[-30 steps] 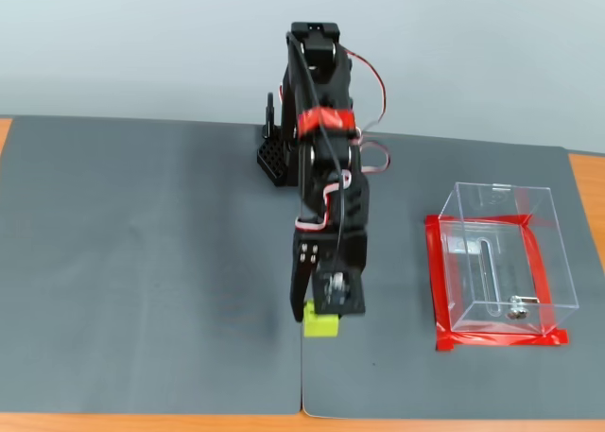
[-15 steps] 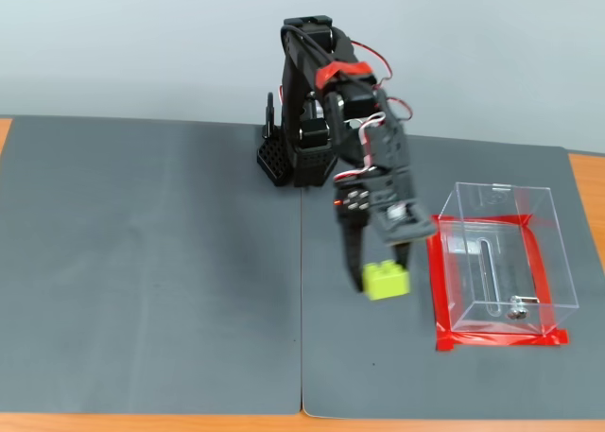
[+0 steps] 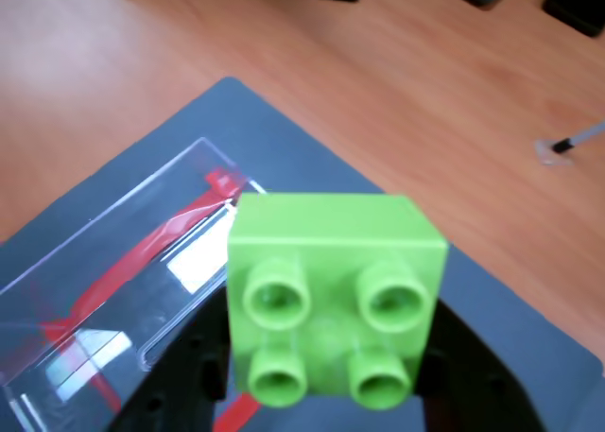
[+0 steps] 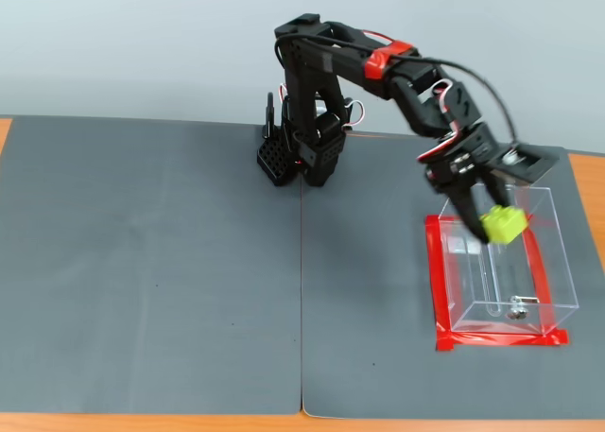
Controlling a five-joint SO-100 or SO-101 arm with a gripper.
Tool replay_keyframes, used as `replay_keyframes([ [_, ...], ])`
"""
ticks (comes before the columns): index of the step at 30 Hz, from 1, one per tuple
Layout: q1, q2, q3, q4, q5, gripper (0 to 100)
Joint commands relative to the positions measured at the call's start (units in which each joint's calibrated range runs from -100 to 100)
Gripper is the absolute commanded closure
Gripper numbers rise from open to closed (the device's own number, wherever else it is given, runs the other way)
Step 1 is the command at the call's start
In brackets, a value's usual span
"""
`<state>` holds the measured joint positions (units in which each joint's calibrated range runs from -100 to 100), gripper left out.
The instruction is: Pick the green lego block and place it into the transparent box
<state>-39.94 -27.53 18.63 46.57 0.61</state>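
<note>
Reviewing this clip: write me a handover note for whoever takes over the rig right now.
End effector: shut on the green lego block, held in the air.
Block: in the fixed view it sits over the far part of the transparent box, not yet released.
Box: on the dark mat, red tape around its base.
Done: pick and carry.
Left: probably lower a little, open the end effector, withdraw.

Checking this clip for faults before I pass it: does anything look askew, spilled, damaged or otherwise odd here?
Nothing stands out. The hand holds the green lego block above the transparent box, which sits upright inside its red tape frame on the grey mat. In the wrist view the block is gripped squarely, studs showing. Nothing spilled or broken.
</note>
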Motion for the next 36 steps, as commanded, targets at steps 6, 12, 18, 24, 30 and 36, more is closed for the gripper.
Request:
replay_keyframes([
  [6, -6.3, 6.0, -3.4, 0.1, -0.2, 91],
  [12, -6.7, 10.7, -3.4, -0.6, -0.2, 91],
  [18, -6.7, 13.5, -3.5, -0.7, -0.3, 90],
  [24, -7.2, 14.6, -3.5, -0.7, -0.3, 90],
  [30, -9.7, 14.7, -3.5, -0.7, -0.3, 81],
  [36, -11.1, 14.6, -3.5, -0.7, -0.3, 70],
])
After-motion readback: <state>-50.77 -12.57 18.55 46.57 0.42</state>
